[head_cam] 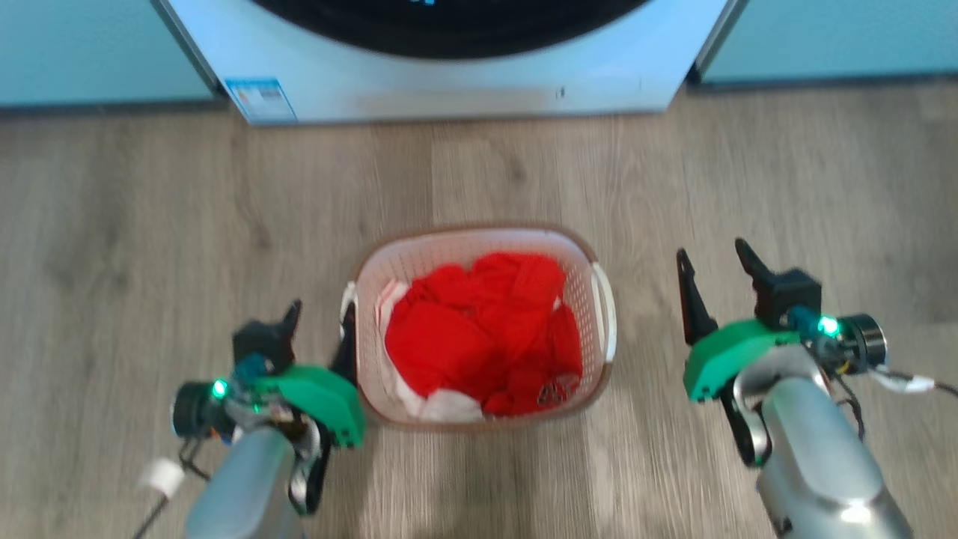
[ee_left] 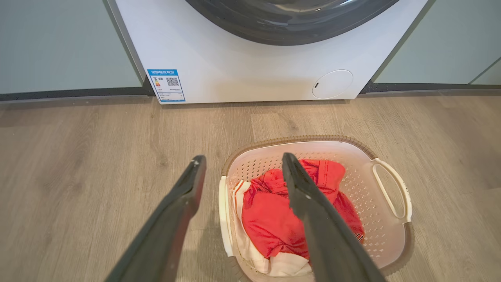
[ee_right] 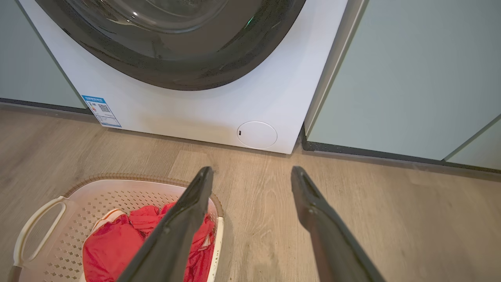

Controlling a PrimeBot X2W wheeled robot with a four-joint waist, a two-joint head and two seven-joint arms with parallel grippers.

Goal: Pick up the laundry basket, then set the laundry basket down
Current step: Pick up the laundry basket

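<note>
Left side of the laundry basket point(head_cam: 479, 229): left gripper point(head_cam: 320, 323) spread wide and holding nothing. One finger sits outside the left handle point(ee_left: 223, 211), the other over the inside. Contact unclear, head view is blurred. Right gripper point(head_cam: 711, 251) is also spread and empty, near the right handle point(head_cam: 605, 299) but apart from it. Basket is on the wood floor point(head_cam: 150, 224) between the two grippers, with red clothes point(head_cam: 479, 329) and some white fabric point(head_cam: 449, 408) inside. Washing machine point(head_cam: 464, 75) stands on the far side, cabinets point(head_cam: 90, 45) flanking it.
</note>
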